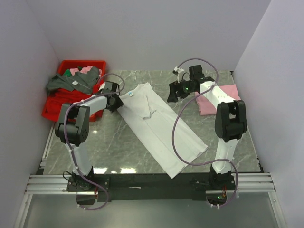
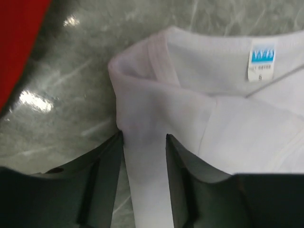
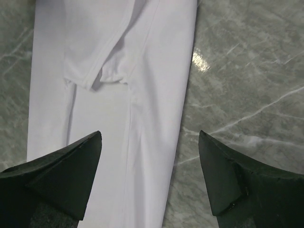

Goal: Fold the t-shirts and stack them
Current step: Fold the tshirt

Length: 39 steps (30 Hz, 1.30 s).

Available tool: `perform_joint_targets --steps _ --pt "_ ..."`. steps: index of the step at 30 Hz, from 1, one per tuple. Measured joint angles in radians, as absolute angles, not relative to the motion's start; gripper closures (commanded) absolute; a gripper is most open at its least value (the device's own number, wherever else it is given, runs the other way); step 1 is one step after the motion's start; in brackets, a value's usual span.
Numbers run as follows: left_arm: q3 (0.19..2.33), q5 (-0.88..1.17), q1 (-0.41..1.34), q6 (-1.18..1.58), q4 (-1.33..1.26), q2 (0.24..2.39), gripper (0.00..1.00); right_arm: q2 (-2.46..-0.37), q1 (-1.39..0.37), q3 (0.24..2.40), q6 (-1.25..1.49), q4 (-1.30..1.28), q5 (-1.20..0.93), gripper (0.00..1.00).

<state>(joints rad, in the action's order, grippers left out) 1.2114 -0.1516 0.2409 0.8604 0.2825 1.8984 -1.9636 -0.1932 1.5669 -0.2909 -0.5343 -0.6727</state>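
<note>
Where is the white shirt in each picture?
Top external: white shirt in the middle, slanting down to the right.
Left wrist: white shirt middle and right, collar up top.
Right wrist: white shirt on the left half.
Shared landmark: the marble table.

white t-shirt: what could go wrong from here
The left gripper straddles only a narrow ridge of the white t-shirt beside the collar; the cloth may slip out or bunch. The right gripper hangs open over the strip, holding nothing, so a one-sided pull might skew the fold.
</note>
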Motion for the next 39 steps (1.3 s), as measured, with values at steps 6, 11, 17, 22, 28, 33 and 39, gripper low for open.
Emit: perform_joint_targets --steps 6,11,17,22,28,33,39 --pt "1.319 -0.178 0.207 0.851 0.343 1.977 0.68 -1.948 -0.186 1.528 -0.249 -0.476 -0.673 0.11" --pt "1.501 -0.131 0.179 0.801 0.388 2.101 0.82 -1.948 -0.185 1.526 -0.229 -0.462 -0.67 0.11" --pt "1.784 -0.037 0.153 0.736 0.437 2.285 0.86 -1.947 -0.186 1.528 -0.212 -0.437 -0.648 0.11" --pt "2.062 0.064 0.138 0.698 0.488 2.453 0.81 -1.922 -0.188 1.521 -0.21 -0.409 -0.621 0.1" --pt "2.148 0.173 0.129 0.656 0.472 2.492 0.67 -1.737 -0.192 1.431 -0.277 -0.389 -0.601 0.09" --pt "1.733 0.142 0.128 0.563 0.376 2.137 0.43 -1.44 -0.194 1.209 -0.356 -0.252 -0.589 0.08" --pt "1.269 0.114 0.121 0.404 0.098 1.508 0.0 -1.344 -0.189 1.093 -0.568 -0.271 -0.768 0.18"
